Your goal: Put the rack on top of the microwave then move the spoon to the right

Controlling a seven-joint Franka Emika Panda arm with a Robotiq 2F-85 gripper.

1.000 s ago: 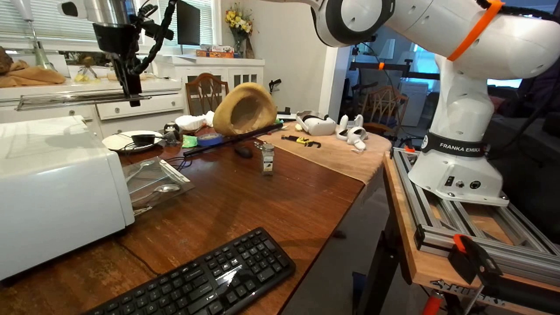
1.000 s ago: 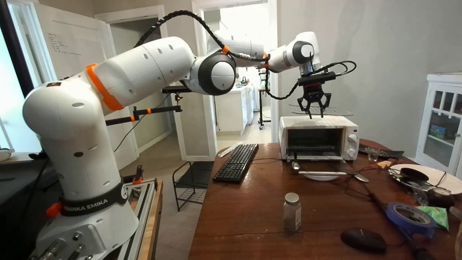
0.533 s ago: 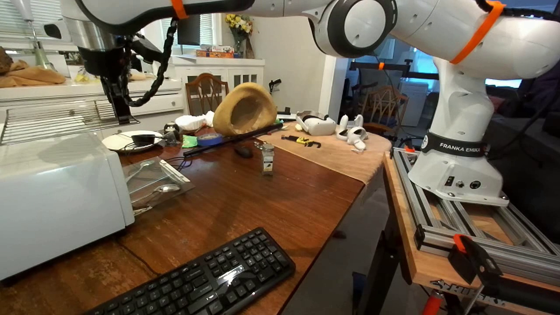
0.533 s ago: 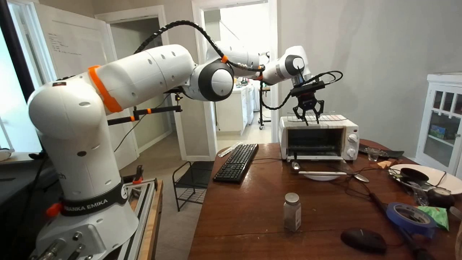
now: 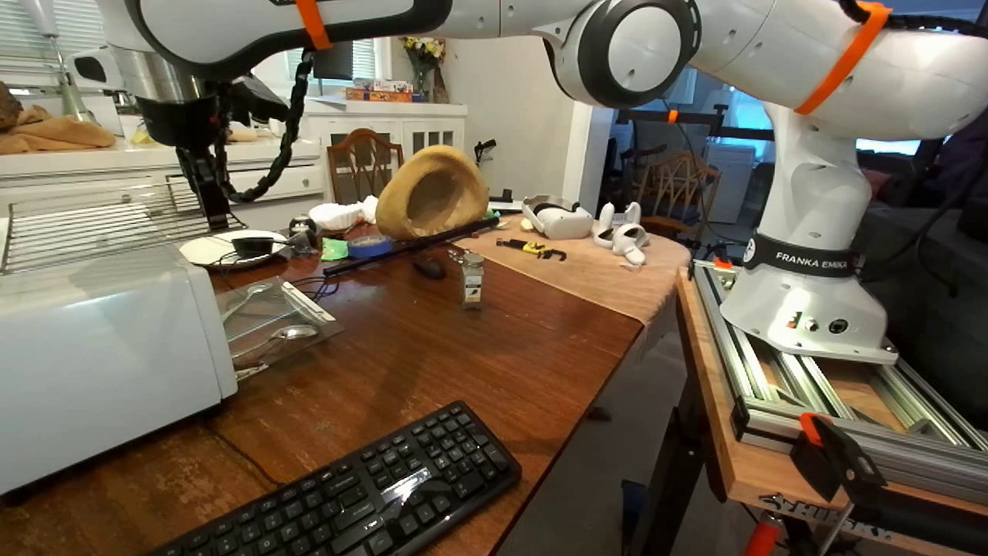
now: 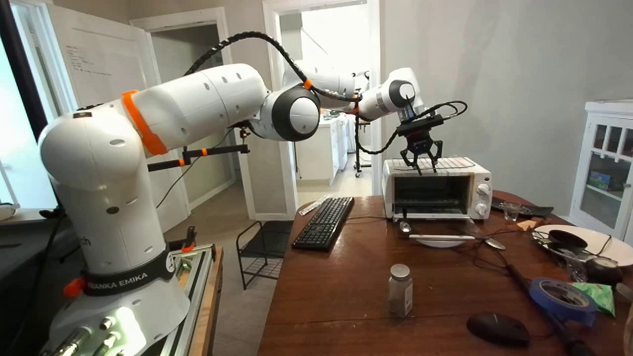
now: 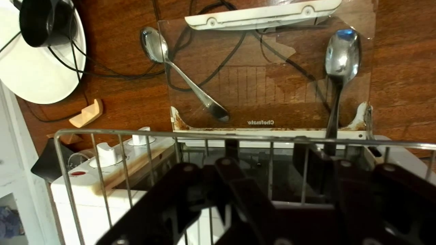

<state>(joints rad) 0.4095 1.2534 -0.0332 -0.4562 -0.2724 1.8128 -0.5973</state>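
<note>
The first step appears in hand: the black two-fingered claw seems clamped on bars of the flat silver wire rack, over the white boxy microwave; contact is unclear. The next move calls for seating it squarely before letting go.

gray wall, bright doorway, white glass-fronted cabinet, window blinds

Wire rack held by fingers, white microwave below, keyboard on wooden table
</note>
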